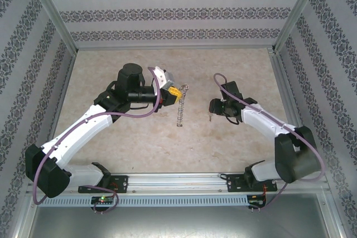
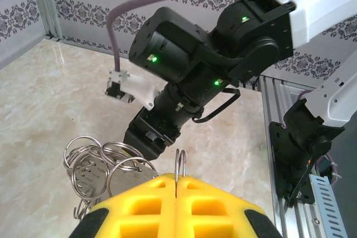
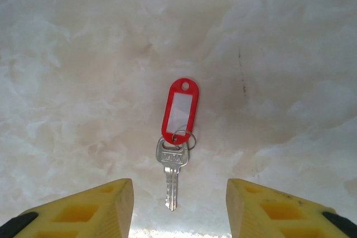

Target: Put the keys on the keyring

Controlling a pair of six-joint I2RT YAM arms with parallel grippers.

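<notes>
Dangling from the left gripper [image 1: 176, 94] in the top view, the keyring [image 1: 179, 112] seemed held ready for threading. Its wrist view showed the fingers [image 2: 145, 204] clamped on the wire. The right wrist view showed the right gripper [image 3: 178, 187] spread above the red-tagged key [image 3: 172, 163] on the table [image 3: 83, 54], likely for grasping.

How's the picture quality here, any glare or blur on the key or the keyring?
Right wrist view: key sharp, even light, no glare. Left wrist view: keyring glints brightly yet is readable. Top view: grainy, keyring only a thin blurry strand.
</notes>
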